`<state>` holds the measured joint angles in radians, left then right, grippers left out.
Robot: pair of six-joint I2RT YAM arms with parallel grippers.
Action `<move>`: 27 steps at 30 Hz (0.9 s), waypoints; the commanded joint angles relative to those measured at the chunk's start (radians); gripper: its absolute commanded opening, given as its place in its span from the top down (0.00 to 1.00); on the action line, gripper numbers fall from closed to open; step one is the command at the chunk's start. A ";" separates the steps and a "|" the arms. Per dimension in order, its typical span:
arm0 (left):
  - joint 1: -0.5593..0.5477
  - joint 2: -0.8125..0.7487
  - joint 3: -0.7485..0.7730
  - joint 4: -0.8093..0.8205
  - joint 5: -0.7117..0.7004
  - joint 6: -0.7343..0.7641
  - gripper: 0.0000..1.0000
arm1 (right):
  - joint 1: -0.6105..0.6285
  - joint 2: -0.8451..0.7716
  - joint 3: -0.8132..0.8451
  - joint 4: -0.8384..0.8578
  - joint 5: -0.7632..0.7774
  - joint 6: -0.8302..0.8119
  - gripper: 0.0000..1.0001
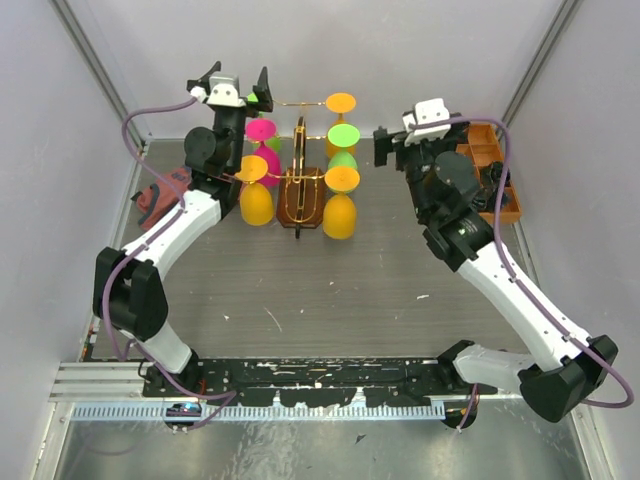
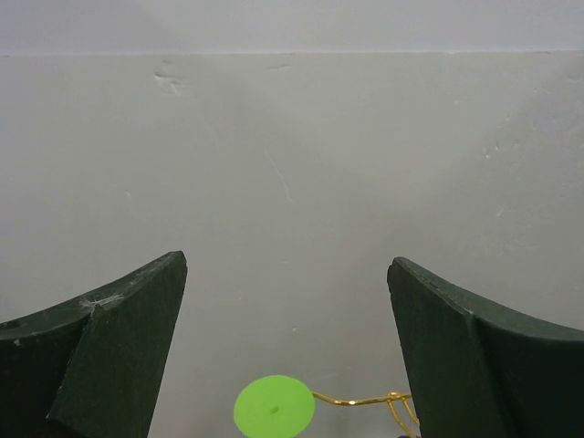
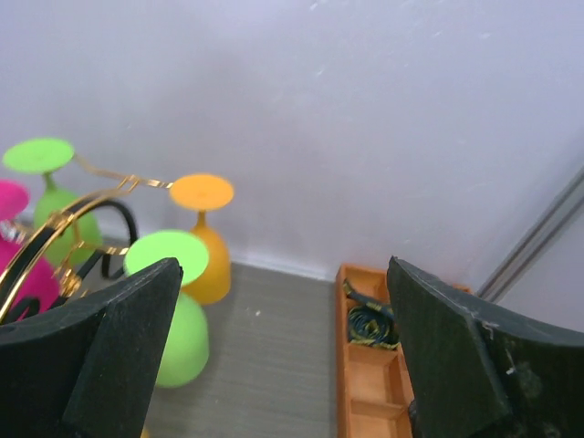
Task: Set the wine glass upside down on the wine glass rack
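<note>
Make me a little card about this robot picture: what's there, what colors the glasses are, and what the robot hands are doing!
Rack: gold wire wine glass rack on a dark wooden base, middle of the table
Glasses: six, all upside down, three on each side of the rack
Colors: three orange glasses, two green glasses, one pink glass
Left gripper: open, holding nothing
Right gripper: open, holding nothing
Also there: orange tray on the right
</note>
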<state>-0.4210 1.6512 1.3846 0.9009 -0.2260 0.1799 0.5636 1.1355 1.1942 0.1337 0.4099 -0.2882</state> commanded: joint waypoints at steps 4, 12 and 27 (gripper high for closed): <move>0.005 -0.080 -0.071 0.050 -0.048 -0.014 0.02 | -0.119 0.170 0.278 -0.002 0.119 0.110 0.00; 0.005 -0.170 -0.149 0.008 -0.082 0.024 0.02 | -0.130 0.280 0.415 0.083 0.177 0.037 0.00; 0.005 -0.320 -0.267 -0.026 -0.164 0.134 0.02 | -0.128 0.352 0.402 0.288 0.201 -0.066 0.00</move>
<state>-0.4206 1.3659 1.1393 0.8589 -0.3473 0.2642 0.4305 1.5032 1.5879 0.2935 0.6117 -0.3206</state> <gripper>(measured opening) 0.981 0.999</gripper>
